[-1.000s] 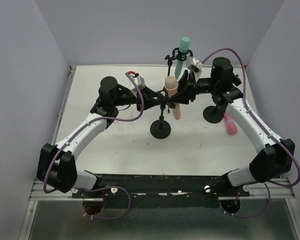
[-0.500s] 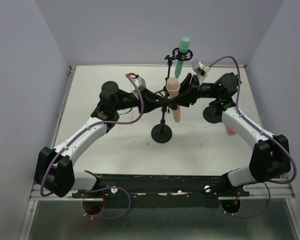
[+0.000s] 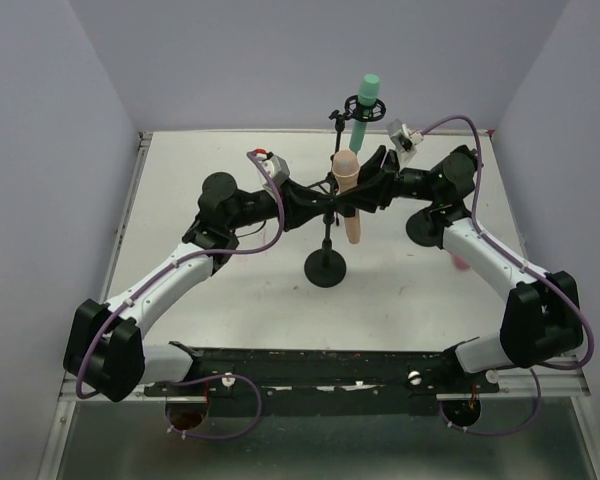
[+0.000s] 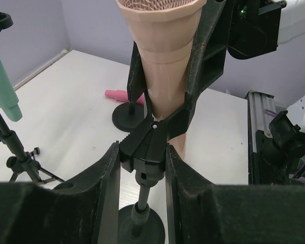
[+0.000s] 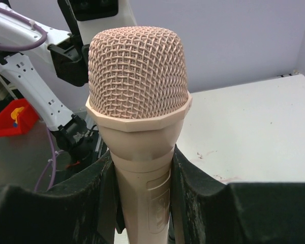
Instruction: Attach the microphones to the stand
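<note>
- So, in the top view, the beige-peach microphone stands upright in the middle of the frame, above the middle stand.
  The left gripper reaches in from the left and the right gripper from the right. That way, one can steady the stand while the other holds the microphone.
  The mint green microphone already sits in its own stand at the top.
  The pink microphone lies on the surface at the right, partly hidden by the right arm.
- In the left wrist view, the left jaws are clenched on the stand's black clip, low in the middle, likely so it cannot wobble.
  The beige-peach microphone rises just behind it. I cannot tell if it is fully in.
- In the right wrist view, the right jaws are grasping the beige-peach handle under its mesh head. They hold it straight, probably to push it into the clip.
</note>
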